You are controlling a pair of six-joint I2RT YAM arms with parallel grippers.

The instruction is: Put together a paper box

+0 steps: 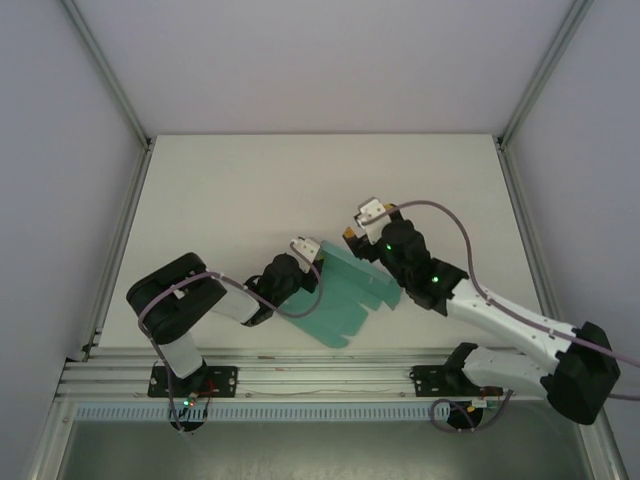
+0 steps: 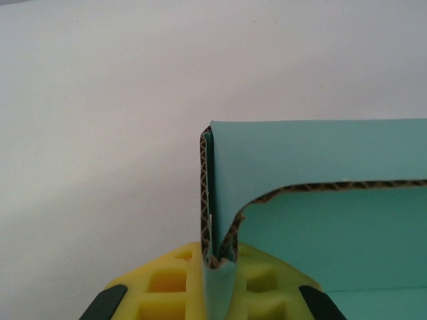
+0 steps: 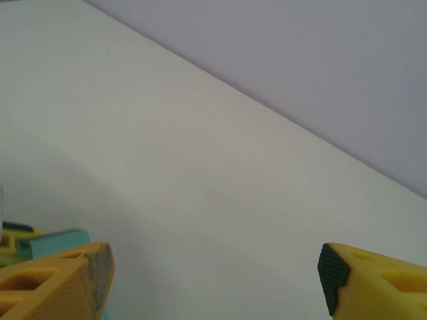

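Note:
The teal-green paper box (image 1: 345,290) lies partly folded on the white table near the front edge, with scalloped flaps fanning toward the right. My left gripper (image 1: 312,258) is shut on its left edge. In the left wrist view the yellow jaws (image 2: 219,263) pinch a doubled fold of the corrugated card (image 2: 320,167), and one panel stands upright beyond them. My right gripper (image 1: 360,222) hovers just past the box's far right corner. It stands open (image 3: 217,283) with nothing between its fingers, and a corner of the teal card (image 3: 57,241) shows by its left finger.
The white table (image 1: 250,190) stretches away behind the box toward the back wall. Metal frame posts (image 1: 120,100) run along both sides. A rail (image 1: 320,375) with both arm bases lines the near edge.

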